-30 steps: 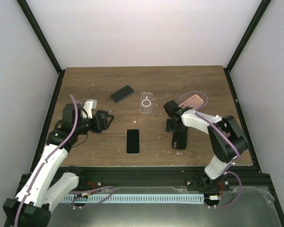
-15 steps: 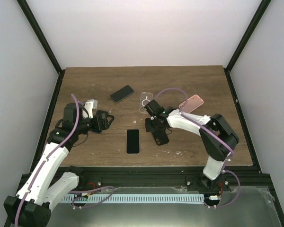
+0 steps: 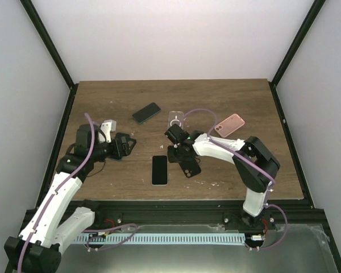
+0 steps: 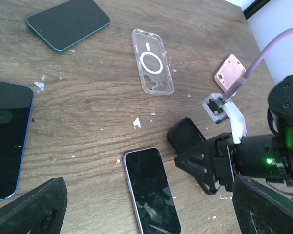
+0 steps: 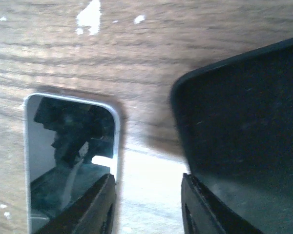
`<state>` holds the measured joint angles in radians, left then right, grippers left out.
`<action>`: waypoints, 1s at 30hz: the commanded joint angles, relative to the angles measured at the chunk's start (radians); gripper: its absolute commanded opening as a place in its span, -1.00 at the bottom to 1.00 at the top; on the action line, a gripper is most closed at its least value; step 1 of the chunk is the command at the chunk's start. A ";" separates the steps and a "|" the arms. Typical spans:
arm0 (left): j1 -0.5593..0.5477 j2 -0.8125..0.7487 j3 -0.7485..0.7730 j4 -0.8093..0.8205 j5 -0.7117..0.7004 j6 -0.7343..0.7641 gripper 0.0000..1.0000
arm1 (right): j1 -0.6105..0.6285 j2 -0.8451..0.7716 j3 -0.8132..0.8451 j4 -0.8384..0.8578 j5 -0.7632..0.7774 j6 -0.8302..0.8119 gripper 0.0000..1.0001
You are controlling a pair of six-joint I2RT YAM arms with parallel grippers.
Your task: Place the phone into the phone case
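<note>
The phone (image 3: 159,169) lies face up at the front centre, with a black screen and a silver rim. It also shows in the left wrist view (image 4: 151,192) and the right wrist view (image 5: 63,146). A black phone case (image 3: 190,165) lies just right of it, open side up, and is seen in both wrist views (image 4: 185,136) (image 5: 244,122). My right gripper (image 3: 177,153) (image 5: 146,185) is open and low over the strip of table between them, one finger above the phone's rim and the other above the case's edge. My left gripper (image 3: 125,145) (image 4: 146,195) is open and empty, left of the phone.
A clear case (image 3: 175,120) with a white ring lies behind the phone. A pink case (image 3: 229,124) lies to the right, and a dark teal phone (image 3: 146,112) is at the back left. A blue-edged phone (image 4: 5,139) lies under my left arm. White crumbs dot the wood.
My right gripper has moved left across the table, and the black case has moved left with it to lie beside the phone. The left arm has not moved.
</note>
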<state>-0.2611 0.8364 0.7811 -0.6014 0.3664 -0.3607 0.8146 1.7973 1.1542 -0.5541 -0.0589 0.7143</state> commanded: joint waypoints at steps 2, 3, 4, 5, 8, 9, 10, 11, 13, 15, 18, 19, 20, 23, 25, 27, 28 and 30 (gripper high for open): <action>0.009 -0.032 0.004 -0.017 -0.058 0.017 0.86 | 0.074 -0.025 0.079 -0.026 0.004 0.079 -0.07; 0.011 -0.038 0.005 -0.020 -0.067 0.017 0.86 | 0.084 -0.022 0.087 -0.027 0.005 0.096 0.00; 0.011 -0.043 0.006 -0.022 -0.074 0.017 0.86 | 0.094 -0.019 0.097 -0.028 0.006 0.111 0.05; 0.010 -0.048 0.006 -0.024 -0.080 0.017 0.87 | 0.105 -0.015 0.106 -0.027 0.009 0.121 0.10; 0.010 -0.061 0.009 -0.030 -0.102 0.014 0.87 | 0.132 0.007 0.158 -0.063 0.047 0.166 0.41; 0.010 -0.064 0.009 -0.034 -0.110 0.014 0.87 | 0.140 0.018 0.177 -0.081 0.057 0.179 0.56; 0.011 -0.067 0.013 -0.036 -0.117 0.013 0.87 | 0.148 0.031 0.198 -0.100 0.063 0.188 0.67; 0.011 -0.068 0.015 -0.040 -0.125 0.015 0.87 | 0.156 0.045 0.214 -0.115 0.069 0.201 0.77; 0.011 -0.073 0.022 -0.048 -0.146 0.016 0.87 | 0.174 0.067 0.244 -0.143 0.086 0.219 0.92; 0.012 -0.083 0.026 -0.056 -0.172 0.017 0.88 | 0.186 0.088 0.265 -0.165 0.096 0.230 1.00; 0.013 -0.096 0.034 -0.071 -0.215 0.016 0.88 | 0.197 0.121 0.290 -0.196 0.106 0.241 1.00; 0.014 -0.099 0.038 -0.077 -0.230 0.014 0.88 | 0.200 0.131 0.300 -0.208 0.111 0.246 1.00; 0.013 -0.103 0.041 -0.083 -0.244 0.014 0.88 | 0.203 0.140 0.311 -0.218 0.116 0.249 1.00; 0.014 -0.108 0.048 -0.096 -0.274 0.011 0.88 | 0.212 0.168 0.342 -0.248 0.127 0.259 1.00; 0.014 -0.108 0.048 -0.097 -0.280 0.010 0.88 | 0.219 0.184 0.357 -0.257 0.131 0.259 1.00; 0.013 -0.108 0.047 -0.096 -0.277 0.009 0.89 | 0.225 0.199 0.369 -0.270 0.137 0.261 1.00; 0.014 -0.108 0.047 -0.097 -0.277 0.009 0.89 | 0.227 0.205 0.376 -0.278 0.144 0.261 1.00; 0.015 -0.110 0.049 -0.100 -0.283 0.008 0.88 | 0.231 0.215 0.386 -0.290 0.157 0.261 1.00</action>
<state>-0.2531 0.7372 0.8040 -0.6857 0.1089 -0.3588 1.0275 1.9923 1.4834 -0.7906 0.0463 0.9562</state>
